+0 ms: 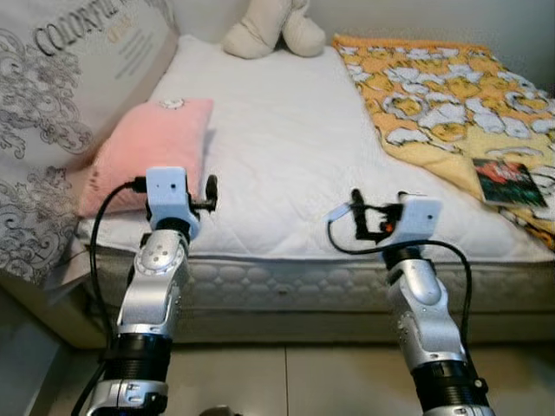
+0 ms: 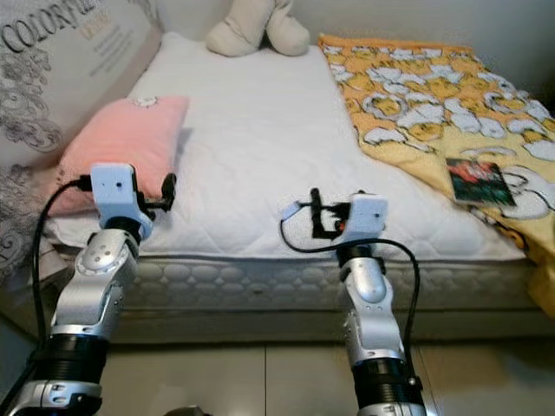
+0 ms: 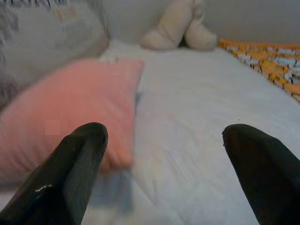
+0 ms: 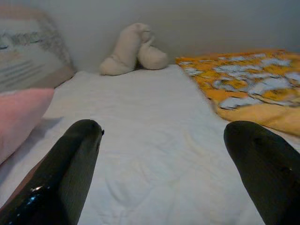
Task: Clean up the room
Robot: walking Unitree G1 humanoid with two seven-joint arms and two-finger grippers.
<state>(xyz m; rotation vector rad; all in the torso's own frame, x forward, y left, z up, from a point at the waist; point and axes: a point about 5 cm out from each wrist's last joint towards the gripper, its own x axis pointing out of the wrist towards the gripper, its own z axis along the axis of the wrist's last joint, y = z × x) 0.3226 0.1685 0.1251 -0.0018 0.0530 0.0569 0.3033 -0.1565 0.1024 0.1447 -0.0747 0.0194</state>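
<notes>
A: The pink pillow lay along the bed's left edge, long axis running toward the headboard end, soft and plain.

B: And both claws, left claw and right claw, hovered wide at the near edge, empty. Orange blanket right, book on it, plush toy at the far edge.

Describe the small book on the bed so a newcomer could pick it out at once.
Start at the white mattress, then go to the orange blanket along its right side. The book lies flat on the blanket's near end, a dark cover with red on it, unlike the pale cartoon print around it.
</notes>
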